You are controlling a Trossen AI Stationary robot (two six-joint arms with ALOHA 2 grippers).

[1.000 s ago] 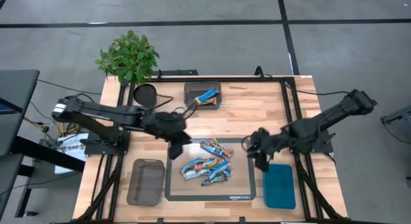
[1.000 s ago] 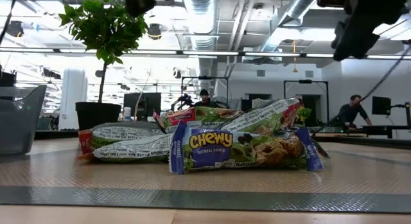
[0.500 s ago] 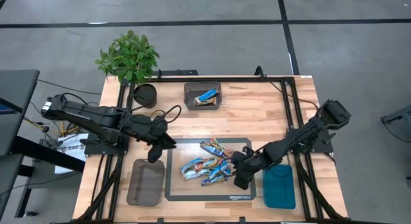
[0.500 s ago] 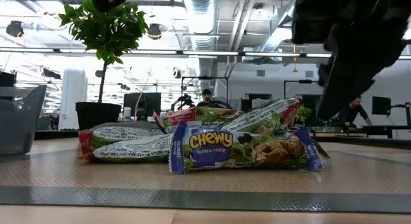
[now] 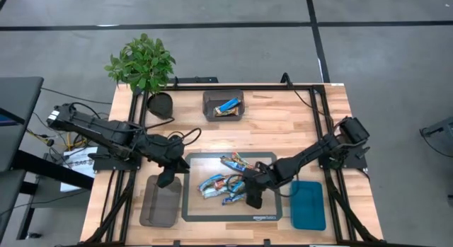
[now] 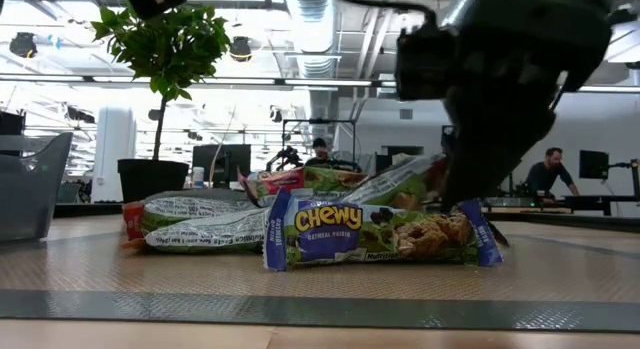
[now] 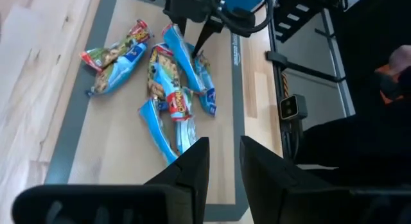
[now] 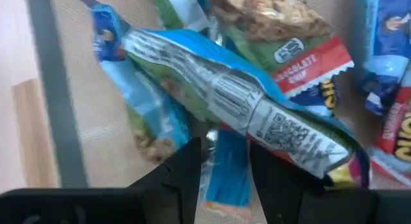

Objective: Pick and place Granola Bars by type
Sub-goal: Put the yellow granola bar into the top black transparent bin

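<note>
In the low view, the granola bar (image 6: 375,234) lying nearest the front edge of the mat carries the brand "Chewy" in yellow letters on a blue panel, with a smaller line beneath that seems to read "Oatmeal Raisin". In the right wrist view, a red band on one wrapper (image 8: 302,60) reads "Chocolate Chip", and the wrapper (image 8: 244,108) lying across it bears a barcode and a QR code, its fine print too small to read. In the high view, the mat (image 5: 263,217) shows "amazon basics" along its front edge.
</note>
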